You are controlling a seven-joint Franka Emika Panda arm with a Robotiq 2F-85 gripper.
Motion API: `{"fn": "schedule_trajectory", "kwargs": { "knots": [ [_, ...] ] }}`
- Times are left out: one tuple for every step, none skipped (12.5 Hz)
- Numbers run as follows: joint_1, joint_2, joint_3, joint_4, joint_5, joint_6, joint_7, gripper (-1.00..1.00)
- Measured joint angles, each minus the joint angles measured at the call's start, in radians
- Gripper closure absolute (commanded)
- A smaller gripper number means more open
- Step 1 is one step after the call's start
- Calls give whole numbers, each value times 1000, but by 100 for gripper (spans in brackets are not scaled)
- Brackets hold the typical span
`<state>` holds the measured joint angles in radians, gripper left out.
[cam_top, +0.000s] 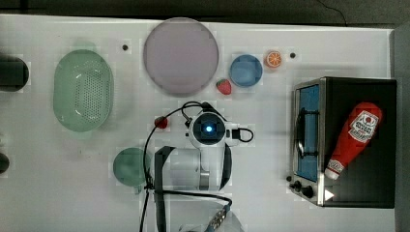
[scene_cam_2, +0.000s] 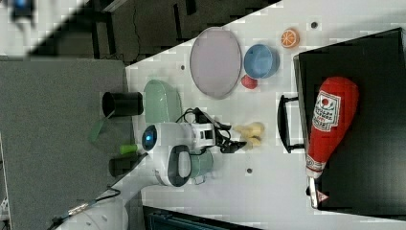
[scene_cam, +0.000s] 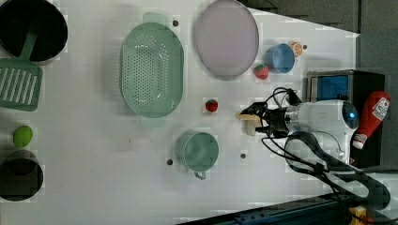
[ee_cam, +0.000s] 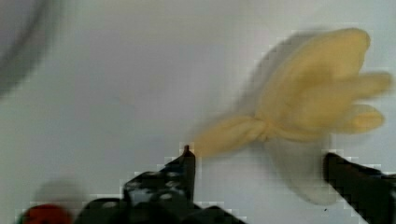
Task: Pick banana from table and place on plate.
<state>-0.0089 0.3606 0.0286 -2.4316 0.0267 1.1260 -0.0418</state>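
One pale yellow banana (ee_cam: 313,105), its peel flaps splayed, lies on the table (ee_cam: 116,93) between the tool's (ee_cam: 257,161) wide-spread fingers

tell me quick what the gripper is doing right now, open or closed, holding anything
Gripper: open, its fingers apart on either side of the banana, which lies on the table; nothing is held yet.

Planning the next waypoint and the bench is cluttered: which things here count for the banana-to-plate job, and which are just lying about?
Job:
banana
plate
table
gripper, open over the banana

Lying about:
blue bowl
orange slice
two strawberries
green basket
green cup
ketchup bottle
toaster oven
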Motion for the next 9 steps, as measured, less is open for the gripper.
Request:
{"fn": "schedule_trajectory", "kwargs": {
  "knots": [
    [-6, 17, 0, -12, -2, 15, 0, -17],
    [-10, 24, 0, -27, -2, 15, 0, 7],
    [-17, 19, 2, -39, -1, 20, 0, 29],
    [-17, 19, 6, -35, -6, 27, 0, 48],
    [-11, 17, 8, -31, -14, 22, -3, 49],
    [-8, 12, 14, -33, -12, 25, -6, 49],
    [-6, 4, 25, -35, -4, 36, -6, 49],
    [-4, -5, 35, -33, 2, 32, -7, 49],
    [-3, -12, 46, -25, -4, 35, -7, 49]
  ]
}}
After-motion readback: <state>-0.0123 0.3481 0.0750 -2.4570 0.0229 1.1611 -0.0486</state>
